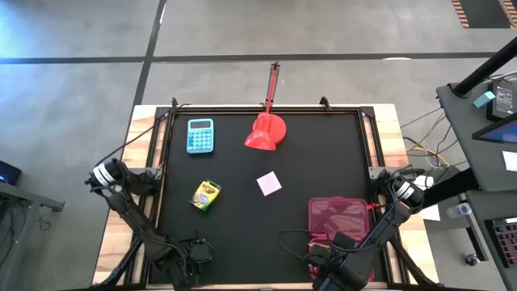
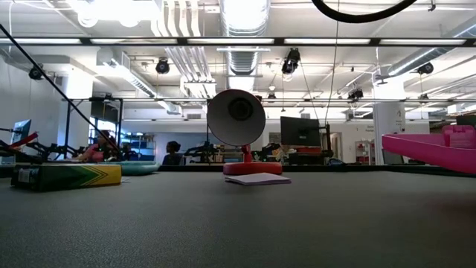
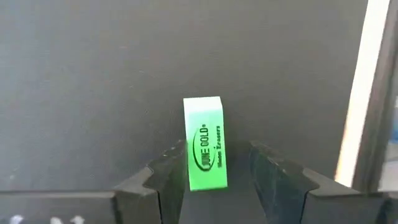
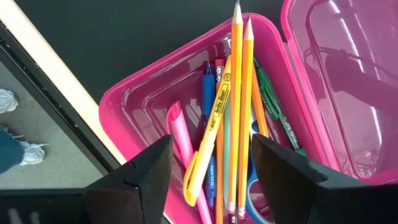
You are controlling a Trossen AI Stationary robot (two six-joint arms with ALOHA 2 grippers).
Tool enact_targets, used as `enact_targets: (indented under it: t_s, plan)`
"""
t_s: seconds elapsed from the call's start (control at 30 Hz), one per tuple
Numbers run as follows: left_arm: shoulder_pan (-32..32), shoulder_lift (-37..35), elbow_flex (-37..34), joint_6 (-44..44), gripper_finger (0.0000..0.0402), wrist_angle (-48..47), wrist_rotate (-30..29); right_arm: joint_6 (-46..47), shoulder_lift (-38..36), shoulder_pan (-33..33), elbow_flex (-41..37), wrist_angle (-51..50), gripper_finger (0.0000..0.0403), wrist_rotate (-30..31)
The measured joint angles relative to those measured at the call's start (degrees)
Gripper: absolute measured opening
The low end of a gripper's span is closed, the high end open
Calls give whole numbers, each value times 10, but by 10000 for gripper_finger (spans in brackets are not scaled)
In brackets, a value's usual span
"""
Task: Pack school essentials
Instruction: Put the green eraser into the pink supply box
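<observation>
Packing looks partly done, judging by how things lie now.

Left side first: left gripper (image 3: pixel 212 177) sits at the near-left corner of the table, jaws spread with a green eraser (image 3: pixel 204 143) standing between the fingers. One finger (image 3: pixel 171 168) looks to be against it and the other stands clear, so I can't call it a grip. The eraser's long axis runs straight away from the wrist camera, printed face up.

Crayon box (image 1: pixel 205 195) is out on the mat, left of centre, long axis on a slight diagonal, flap end towards the far side. Pink note pad (image 1: pixel 269 183) lies flat near the middle, turned so it reads as a diamond.

Calculator (image 1: pixel 200 135) and red lamp (image 1: pixel 266 131) sit along the far edge (not part of the job).

Right side: pink case (image 4: pixel 134 99) is open at the near-right. Inside are the pencils (image 4: pixel 241 99), a yellow highlighter (image 4: pixel 214 124), pens and the scissors (image 4: pixel 256 186), all lying roughly parallel along the case's length, pencil tips pointing away from the wrist. Right gripper (image 4: pixel 208 171) hovers over the case, jaws wide, holding nothing.

Left to pack, I'd say: eraser, crayon box, note pad.
</observation>
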Motion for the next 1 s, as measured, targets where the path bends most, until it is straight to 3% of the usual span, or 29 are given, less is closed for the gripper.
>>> enact_targets:
  t_s: [0.33,0.7,1.0]
  plan:
    - [0,53,5,-6,151,-3,-5,0,0,0,0,8,208,1]
    - [1,47,8,-14,21,-14,-8,0,-4,0,0,11,208,0]
    - [2,-15,13,-6,14,-13,-66,2,-51,2,0,17,208,6]
